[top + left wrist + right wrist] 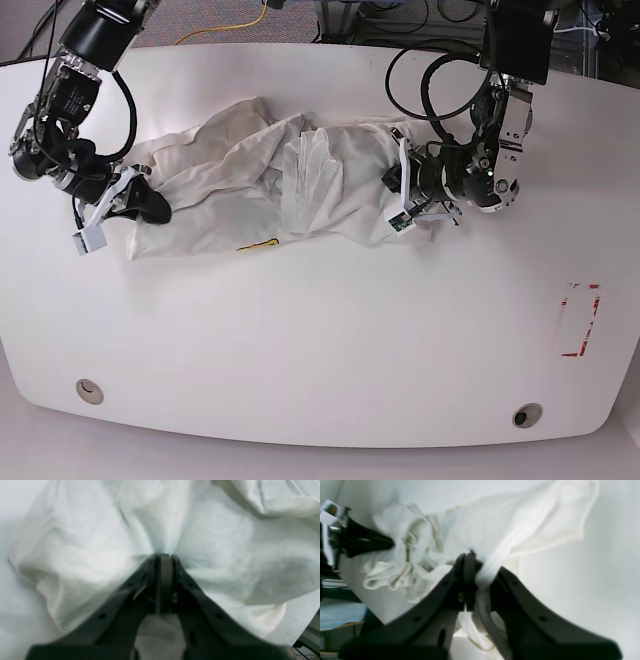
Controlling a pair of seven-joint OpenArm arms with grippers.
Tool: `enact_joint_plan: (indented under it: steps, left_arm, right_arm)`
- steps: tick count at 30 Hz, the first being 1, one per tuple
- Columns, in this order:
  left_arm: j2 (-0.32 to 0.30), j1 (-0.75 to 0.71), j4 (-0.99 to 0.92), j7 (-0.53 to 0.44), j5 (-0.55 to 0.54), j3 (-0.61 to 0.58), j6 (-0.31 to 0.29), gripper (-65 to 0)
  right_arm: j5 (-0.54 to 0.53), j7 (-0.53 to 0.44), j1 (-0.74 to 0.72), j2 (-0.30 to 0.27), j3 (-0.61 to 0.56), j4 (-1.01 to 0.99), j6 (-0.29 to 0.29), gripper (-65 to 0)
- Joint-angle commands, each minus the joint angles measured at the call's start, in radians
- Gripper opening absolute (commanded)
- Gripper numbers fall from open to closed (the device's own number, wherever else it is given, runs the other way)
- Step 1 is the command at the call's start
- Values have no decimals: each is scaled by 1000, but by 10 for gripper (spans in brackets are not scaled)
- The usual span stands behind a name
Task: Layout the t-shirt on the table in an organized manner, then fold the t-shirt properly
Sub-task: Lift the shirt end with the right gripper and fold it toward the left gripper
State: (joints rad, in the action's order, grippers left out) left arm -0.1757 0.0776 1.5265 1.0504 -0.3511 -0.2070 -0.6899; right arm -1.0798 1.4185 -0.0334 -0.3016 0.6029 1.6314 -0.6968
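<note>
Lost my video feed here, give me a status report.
Left tool and right tool both shut on t-shirt. Shirt crumpled on table, not laid out. Nothing in the way.

one t-shirt [250, 190], one table [320, 340], two grommet holes [88, 390], seemingly

The left gripper [163, 556] is seen with its dark fingers [150, 567] pressed together on a pinch of the white t-shirt [212, 545]. Creased folds are spread toward 12 o'clock. Bare counter [300, 615] is shown at 4 o'clock.
</note>
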Motion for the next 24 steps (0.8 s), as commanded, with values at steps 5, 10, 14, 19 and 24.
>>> enact_joint_plan:
  steps: [5,10,14,19,24]
  left_arm:
    - [15,14,12,0,5,-4,3,-644]
    - [18,12,12,0,5,-4,3,-643]
    - [18,11,12,0,5,-4,5,-643]
    - [20,9,12,0,5,-4,6,-643]
    - [20,11,12,0,5,-4,6,-643]
  right_arm:
    - [-81,-22,-64,-9,-122,36,12,-615]
    - [-81,-22,-96,38,-183,36,33,-615]
    - [-81,-22,-118,71,-225,36,42,-615]
    - [-81,-22,-139,109,-260,36,53,-615]
    - [-79,-22,-167,158,-303,36,55,-615]
